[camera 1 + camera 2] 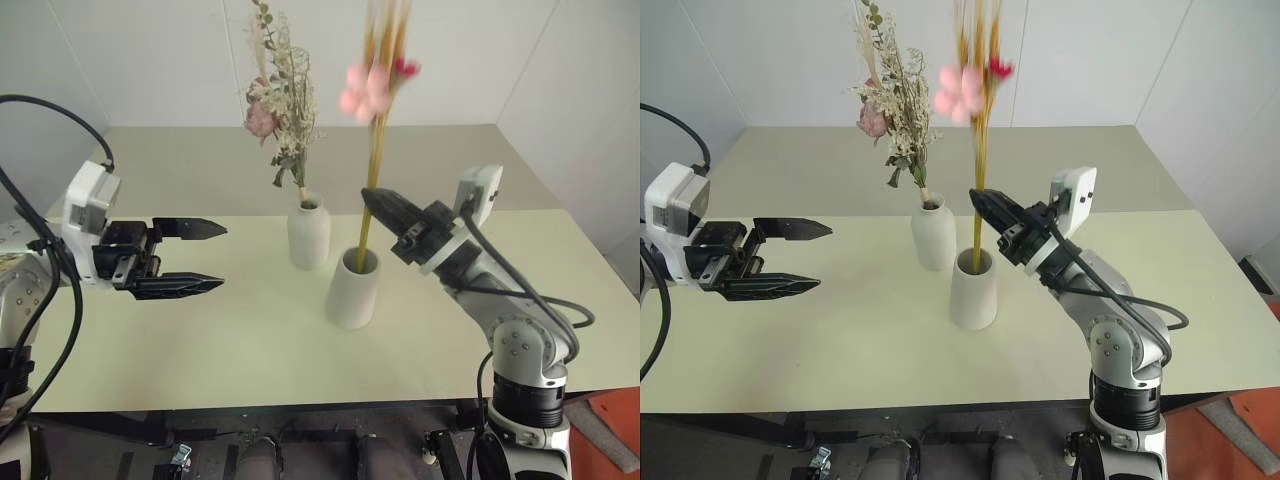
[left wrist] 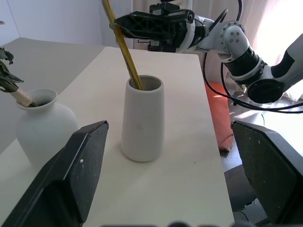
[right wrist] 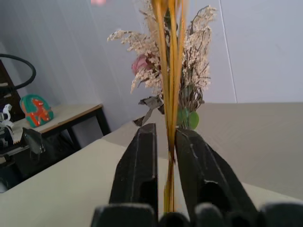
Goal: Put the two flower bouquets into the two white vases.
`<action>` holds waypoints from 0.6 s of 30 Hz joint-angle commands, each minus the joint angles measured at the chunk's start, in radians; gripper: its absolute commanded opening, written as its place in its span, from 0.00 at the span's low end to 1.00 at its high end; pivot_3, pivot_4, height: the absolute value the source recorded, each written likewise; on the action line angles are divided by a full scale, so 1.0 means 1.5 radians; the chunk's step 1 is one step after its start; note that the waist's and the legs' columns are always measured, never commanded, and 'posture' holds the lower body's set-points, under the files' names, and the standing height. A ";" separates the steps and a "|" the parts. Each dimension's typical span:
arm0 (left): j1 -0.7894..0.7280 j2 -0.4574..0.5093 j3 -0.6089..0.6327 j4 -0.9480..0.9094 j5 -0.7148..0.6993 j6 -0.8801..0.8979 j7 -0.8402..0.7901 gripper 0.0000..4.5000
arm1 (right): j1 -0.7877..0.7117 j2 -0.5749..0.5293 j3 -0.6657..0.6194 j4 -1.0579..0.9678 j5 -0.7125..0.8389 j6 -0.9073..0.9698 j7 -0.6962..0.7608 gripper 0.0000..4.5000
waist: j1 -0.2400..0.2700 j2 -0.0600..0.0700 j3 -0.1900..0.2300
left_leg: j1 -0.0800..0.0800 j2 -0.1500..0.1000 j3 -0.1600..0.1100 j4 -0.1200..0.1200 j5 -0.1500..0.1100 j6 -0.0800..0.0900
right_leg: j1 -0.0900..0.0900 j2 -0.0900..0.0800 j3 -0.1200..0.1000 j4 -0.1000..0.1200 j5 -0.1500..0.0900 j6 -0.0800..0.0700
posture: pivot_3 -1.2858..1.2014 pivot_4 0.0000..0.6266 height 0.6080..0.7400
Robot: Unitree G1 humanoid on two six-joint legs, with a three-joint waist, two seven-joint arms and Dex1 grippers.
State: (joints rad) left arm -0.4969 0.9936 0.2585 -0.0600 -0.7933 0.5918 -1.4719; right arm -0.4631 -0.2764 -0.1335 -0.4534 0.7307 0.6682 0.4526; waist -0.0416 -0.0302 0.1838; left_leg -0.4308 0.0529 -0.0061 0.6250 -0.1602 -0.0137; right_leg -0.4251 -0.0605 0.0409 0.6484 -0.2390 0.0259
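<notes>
The slim bunch of yellow stalks (image 1: 376,150), topped with pink and red blooms, stands with its lower ends inside the wide mouth of the tapered white vase (image 1: 353,290), near the middle of the pale tabletop (image 1: 250,350). The stalks lean slightly, rising well above the vase's rim. The right gripper (image 1: 385,208) sits around them just above the vase; in the right wrist view its two black fingers (image 3: 142,175) flank the stalks with a narrow gap on each side, slightly parted rather than clamped tight, and whether they press on the stems cannot be told for certain.

Just beside the tapered vase, toward the tabletop's far edge, the bottle-shaped white vase (image 1: 309,235) carries the bushy dried bunch (image 1: 282,100) of muted pink, cream and grey-green sprigs, its bound stem sunk into the narrow neck. The two vases stand close together but apart.

Over the left side of the tabletop the left gripper (image 1: 205,257) hangs level, pointing toward the vases, its fingers spread wide and empty.

In the right wrist view, a side table with a small teal object (image 3: 40,109) stands against the wall beyond the tabletop
</notes>
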 commanded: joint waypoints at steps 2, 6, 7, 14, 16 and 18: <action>-0.005 0.003 0.026 -0.010 -0.009 -0.012 0.002 1.00 | 0.035 -0.054 -0.032 -0.042 0.035 -0.024 0.067 0.62 | 0.001 0.000 0.000 | 0.000 0.000 0.000 0.000 0.000 0.000 | 0.000 0.000 0.000 0.000 0.000 0.000 | 0.52 0.24 1.00; -0.003 0.004 0.027 -0.008 -0.007 -0.015 0.002 1.00 | 0.068 -0.149 -0.083 -0.033 0.076 -0.012 0.146 0.92 | 0.005 0.000 0.000 | 0.000 0.000 0.000 0.000 0.000 0.000 | 0.001 0.000 0.000 0.000 -0.001 0.001 | 0.52 0.24 1.00; -0.003 0.004 0.028 -0.008 -0.007 -0.015 0.002 1.00 | 0.074 -0.176 -0.097 -0.024 0.086 -0.008 0.166 1.00 | 0.005 0.000 0.000 | 0.000 0.000 0.000 0.000 0.000 0.000 | 0.001 0.000 0.000 0.000 -0.001 0.002 | 0.52 0.24 1.00; 0.006 0.012 0.039 -0.005 -0.006 -0.013 0.004 1.00 | 0.100 -0.363 -0.165 0.082 0.049 -0.022 0.274 1.00 | 0.008 0.000 0.000 | 0.001 0.000 0.001 0.001 0.000 0.000 | 0.001 0.000 0.000 0.000 -0.002 0.004 | 0.52 0.24 1.00; 0.011 0.014 0.045 -0.006 -0.006 -0.011 0.006 1.00 | 0.107 -0.405 -0.182 0.116 0.029 -0.034 0.306 1.00 | 0.009 0.000 0.000 | 0.002 0.000 0.001 0.001 0.000 0.000 | 0.001 0.000 0.001 0.000 -0.002 0.004 | 0.52 0.24 1.00; 0.016 0.016 0.051 -0.008 -0.006 -0.009 0.007 1.00 | 0.116 -0.442 -0.197 0.146 0.013 -0.045 0.335 1.00 | 0.010 0.000 0.000 | 0.002 0.000 0.001 0.001 0.000 0.000 | 0.001 0.000 0.001 0.000 -0.002 0.004 | 0.52 0.24 1.00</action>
State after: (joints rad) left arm -0.4710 0.9958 0.2977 -0.0606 -0.7910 0.5821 -1.4634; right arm -0.2882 -0.9119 -0.3771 -0.2428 0.7662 0.6395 0.9212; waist -0.0269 -0.0308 0.1836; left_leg -0.4284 0.0528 -0.0039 0.6259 -0.1602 -0.0137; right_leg -0.4232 -0.0607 0.0425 0.6477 -0.2425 0.0316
